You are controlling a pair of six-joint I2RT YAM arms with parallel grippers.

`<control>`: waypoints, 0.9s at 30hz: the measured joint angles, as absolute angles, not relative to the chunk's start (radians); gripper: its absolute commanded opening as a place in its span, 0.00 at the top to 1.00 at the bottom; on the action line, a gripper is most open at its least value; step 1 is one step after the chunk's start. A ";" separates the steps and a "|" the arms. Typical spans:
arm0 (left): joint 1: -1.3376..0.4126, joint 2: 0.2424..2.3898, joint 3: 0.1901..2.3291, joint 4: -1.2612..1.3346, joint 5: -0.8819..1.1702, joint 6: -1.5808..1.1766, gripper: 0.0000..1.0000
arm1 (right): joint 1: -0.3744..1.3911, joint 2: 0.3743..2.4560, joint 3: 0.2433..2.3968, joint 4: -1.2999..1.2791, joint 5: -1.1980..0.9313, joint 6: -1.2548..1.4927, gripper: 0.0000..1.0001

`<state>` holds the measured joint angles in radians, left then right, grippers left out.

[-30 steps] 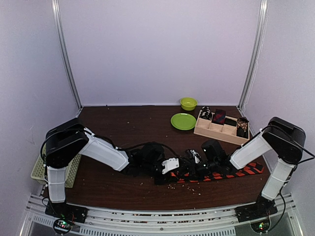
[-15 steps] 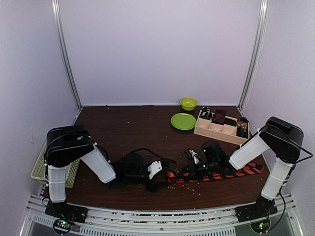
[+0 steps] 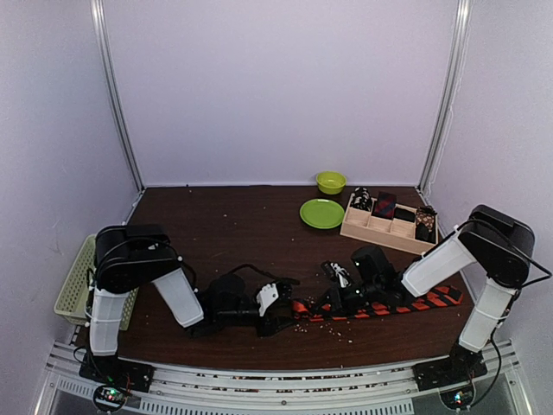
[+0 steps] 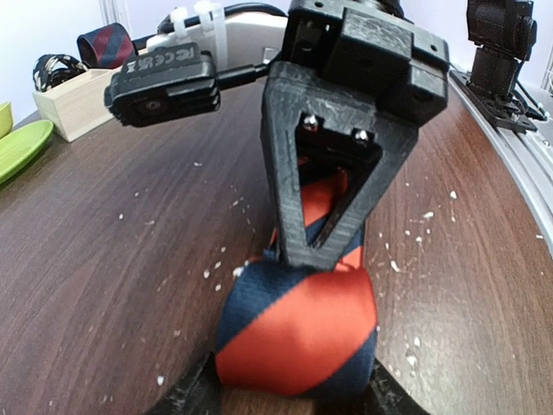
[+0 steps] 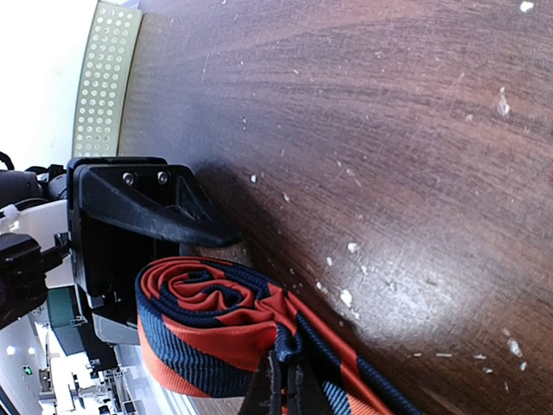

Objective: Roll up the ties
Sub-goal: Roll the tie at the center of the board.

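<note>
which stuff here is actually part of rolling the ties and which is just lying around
Job in hand: striped tie, rolled ties, wooden tray holding them.
Lying about: green plate, green bowl, mesh basket.

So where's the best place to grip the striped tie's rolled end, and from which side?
Probably the tie roll, one finger on each spiral face, coming low from the side opposite the right gripper, which pinches the strip behind. The coil is loose; squeezing its curved side might flatten it.

Orange-navy striped tie (image 4: 298, 337), partly rolled
</note>
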<state>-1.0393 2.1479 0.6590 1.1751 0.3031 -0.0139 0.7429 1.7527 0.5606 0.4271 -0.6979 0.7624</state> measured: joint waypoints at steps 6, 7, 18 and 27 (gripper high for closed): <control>-1.039 2.152 0.721 1.131 0.339 0.003 0.57 | 0.743 1.752 0.567 0.414 -0.698 0.755 1.00; -1.040 2.152 0.731 1.120 0.348 0.008 0.58 | 0.743 1.752 0.569 0.411 -0.698 0.754 1.00; -1.039 2.177 0.853 0.991 0.424 0.043 0.58 | 0.741 1.752 0.583 0.380 -0.699 0.746 1.00; -1.043 2.228 0.926 0.942 0.435 0.039 0.61 | 0.740 1.753 0.585 0.377 -0.699 0.739 1.00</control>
